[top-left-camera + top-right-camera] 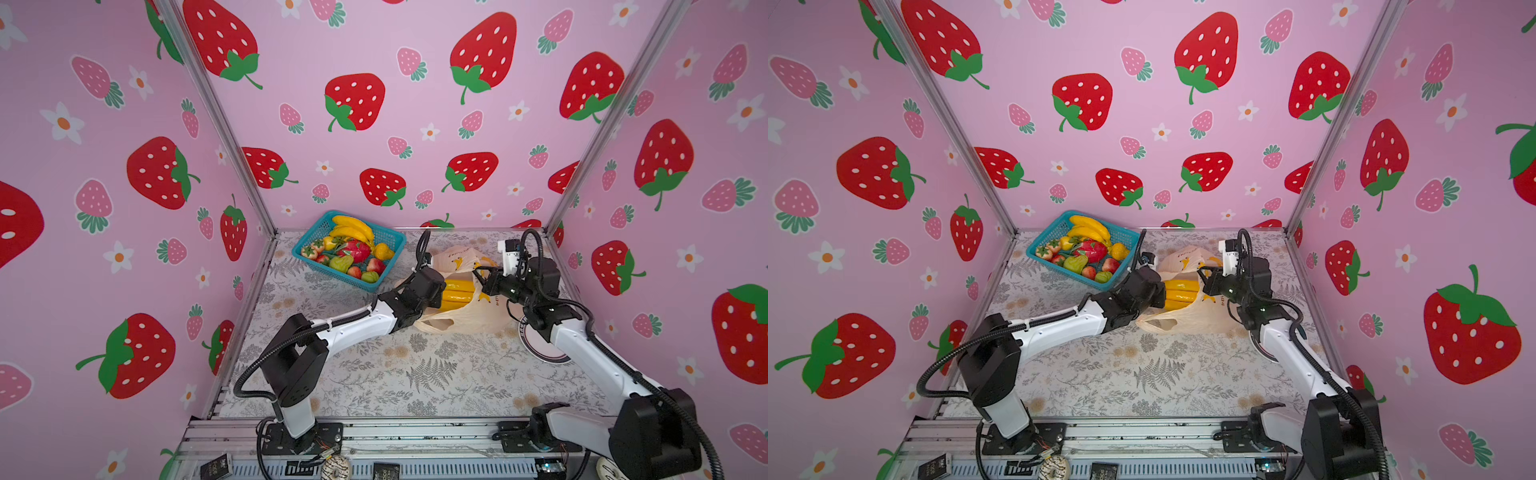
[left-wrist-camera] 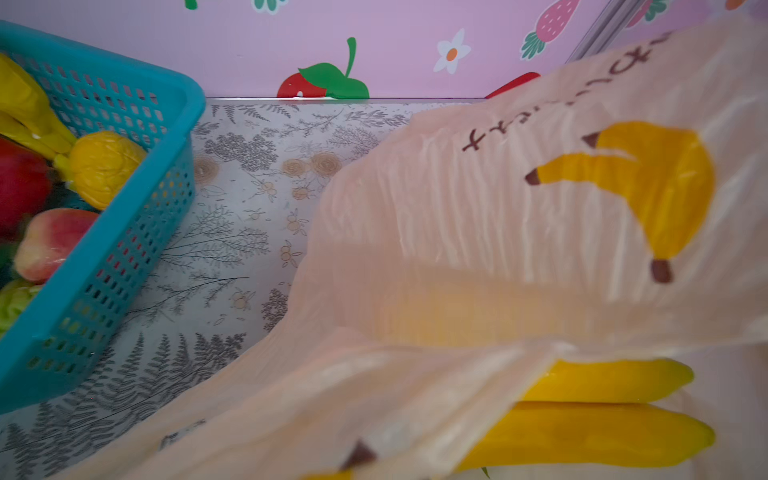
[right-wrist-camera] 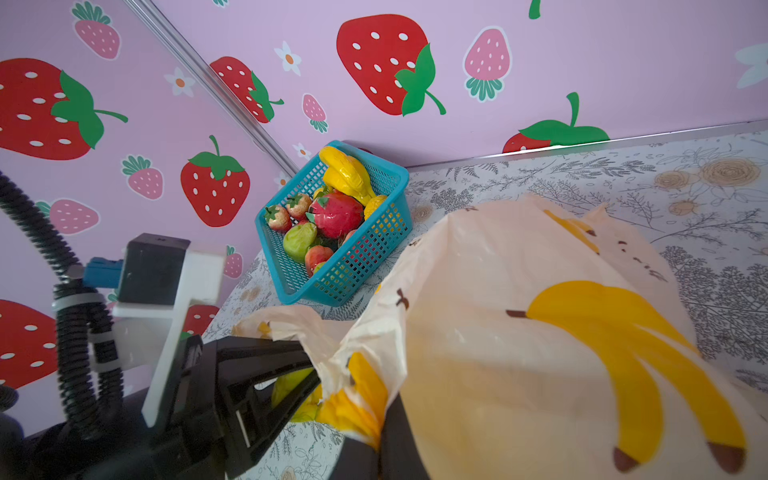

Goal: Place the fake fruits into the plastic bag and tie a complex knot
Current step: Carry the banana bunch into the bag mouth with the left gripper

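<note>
The fingers (image 3: 266, 353) of your left gripper (image 1: 1158, 291) are clenched on one end of a banana bunch (image 1: 457, 296). This bunch lies flat, with its long axis from 9 to 3 o'clock in both top views. Its free tips point to 3 o'clock, into the mouth of the plastic bag (image 1: 469, 320). In the left wrist view, two bananas of it show under the bag's upper lip.

Your right gripper (image 1: 478, 278) is closed tight. It pinches the bag's edge at the 3 o'clock side of the mouth and holds it lifted.

There is one bag. It lies on the table (image 1: 395, 374) at about 2 o'clock from the centre, and one handle loop (image 1: 420, 324) lies toward 6 o'clock.

The one teal basket (image 1: 311, 231) stands at 11 o'clock, apart from the bag. In it you have:
- a second banana bunch (image 1: 353, 228)
- one dragon fruit (image 1: 355, 249)
- two green pears (image 1: 341, 263)
- one yellow-orange pear (image 1: 383, 251)
- two strawberries (image 3: 277, 218)

Other small red fruits there are partly hidden, so I cannot count them surely.
</note>
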`<move>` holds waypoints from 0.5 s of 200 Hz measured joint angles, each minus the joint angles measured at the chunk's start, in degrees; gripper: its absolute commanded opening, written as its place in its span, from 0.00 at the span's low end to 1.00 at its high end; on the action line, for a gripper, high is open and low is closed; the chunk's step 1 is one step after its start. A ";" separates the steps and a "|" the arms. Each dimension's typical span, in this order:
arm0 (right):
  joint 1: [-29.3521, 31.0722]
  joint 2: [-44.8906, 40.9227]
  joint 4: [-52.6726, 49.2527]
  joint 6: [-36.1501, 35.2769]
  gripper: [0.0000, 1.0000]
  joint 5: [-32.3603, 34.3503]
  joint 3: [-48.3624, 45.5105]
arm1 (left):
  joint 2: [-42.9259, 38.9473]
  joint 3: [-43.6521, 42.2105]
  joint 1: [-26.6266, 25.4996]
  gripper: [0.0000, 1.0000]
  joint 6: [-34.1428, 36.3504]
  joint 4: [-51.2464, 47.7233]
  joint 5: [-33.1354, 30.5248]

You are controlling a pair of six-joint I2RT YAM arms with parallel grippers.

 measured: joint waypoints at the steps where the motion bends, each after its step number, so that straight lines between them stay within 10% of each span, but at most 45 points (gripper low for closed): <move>1: 0.00 0.00 0.00 0.00 0.00 -0.02 0.00 | 0.07 0.07 0.00 0.00 -0.07 0.04 0.11; 70: 0.17 0.00 0.02 -0.02 0.00 0.11 -0.02 | 8.55 2.60 -0.24 0.05 -4.83 7.39 8.76; 100: 0.17 0.02 0.02 -0.02 0.00 0.13 -0.02 | 10.43 3.02 -0.24 0.21 -5.77 9.42 10.88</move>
